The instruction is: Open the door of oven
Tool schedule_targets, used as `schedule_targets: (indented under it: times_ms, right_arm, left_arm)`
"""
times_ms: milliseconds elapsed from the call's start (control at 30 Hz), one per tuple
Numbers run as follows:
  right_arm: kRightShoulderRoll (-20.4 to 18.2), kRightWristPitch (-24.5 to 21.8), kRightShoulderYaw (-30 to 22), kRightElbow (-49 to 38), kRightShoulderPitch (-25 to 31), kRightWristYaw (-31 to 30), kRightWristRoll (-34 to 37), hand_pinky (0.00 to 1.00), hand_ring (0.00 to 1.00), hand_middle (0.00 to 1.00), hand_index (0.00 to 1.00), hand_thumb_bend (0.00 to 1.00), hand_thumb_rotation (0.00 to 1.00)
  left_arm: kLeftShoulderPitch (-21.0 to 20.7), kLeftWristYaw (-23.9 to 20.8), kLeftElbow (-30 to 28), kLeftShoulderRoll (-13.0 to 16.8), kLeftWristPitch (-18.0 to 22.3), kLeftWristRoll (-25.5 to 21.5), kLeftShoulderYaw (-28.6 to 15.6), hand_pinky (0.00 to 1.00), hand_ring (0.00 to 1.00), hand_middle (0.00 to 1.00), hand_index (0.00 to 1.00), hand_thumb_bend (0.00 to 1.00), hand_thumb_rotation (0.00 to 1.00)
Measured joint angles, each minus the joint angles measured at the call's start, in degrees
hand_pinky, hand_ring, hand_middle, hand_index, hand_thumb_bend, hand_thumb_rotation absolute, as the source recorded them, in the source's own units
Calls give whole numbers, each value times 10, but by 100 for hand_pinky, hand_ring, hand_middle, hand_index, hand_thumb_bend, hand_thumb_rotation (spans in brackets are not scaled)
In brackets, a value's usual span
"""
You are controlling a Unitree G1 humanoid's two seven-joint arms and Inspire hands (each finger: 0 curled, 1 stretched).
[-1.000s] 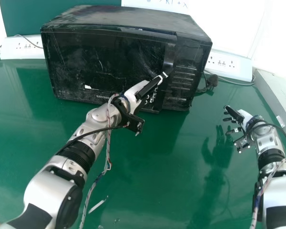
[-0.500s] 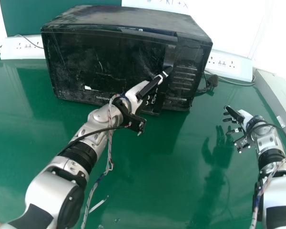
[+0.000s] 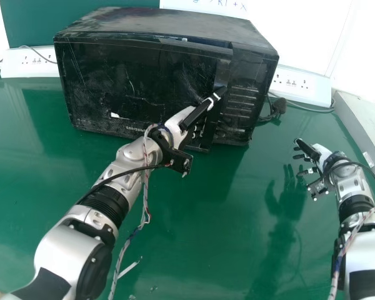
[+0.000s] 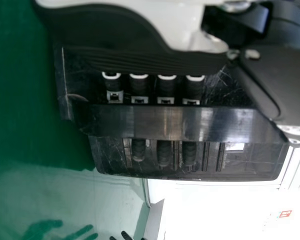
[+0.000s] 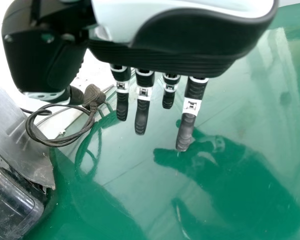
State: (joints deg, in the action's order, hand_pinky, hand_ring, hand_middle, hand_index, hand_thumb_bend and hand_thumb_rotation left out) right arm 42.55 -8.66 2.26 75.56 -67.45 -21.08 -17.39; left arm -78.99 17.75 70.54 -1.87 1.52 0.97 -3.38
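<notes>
The black oven (image 3: 137, 84) stands at the back of the table, its door standing slightly out from the body at the handle side. My left hand (image 3: 197, 115) is at the upright door handle (image 3: 222, 76). In the left wrist view, the fingers of my left hand (image 4: 125, 40) pass behind the handle (image 4: 140, 121), their tips showing beyond it, and the thumb lies at its near side. Over the table right of the oven is my right hand (image 3: 309, 150), open and empty; the right wrist view shows my right hand (image 5: 180, 42) with extended fingers.
White power strips (image 3: 303, 85) lie behind the oven on both sides. A black plug and cable (image 3: 277, 107) rest by its right side. The green table (image 3: 194, 231) reaches toward me, and a pale ledge (image 3: 362, 125) runs along the right.
The door's handle side has come slightly out from the oven, toward me, and my left hand has shifted a little with it. My right hand has stayed put.
</notes>
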Motion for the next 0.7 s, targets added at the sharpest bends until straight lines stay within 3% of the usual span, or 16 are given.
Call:
schedule_targets:
  times_ms: [233,567,700]
  right_arm:
    - [0,0,-3,0,0,0,2,58,74,79,88,55,56]
    - [0,1,2,0,0,0,-1,58,74,80,89,54,60]
    - [1,1,2,0,0,-3,-1,62,76,82,91,51,60]
  left_arm:
    - [0,2,0,0,-1,0,-2,33,37,43,50,100,77]
    - [0,5,0,-2,-1,-1,-6,28,28,33,43,100,74]
    - [0,13,0,1,-1,-1,-6,18,23,30,36,100,73]
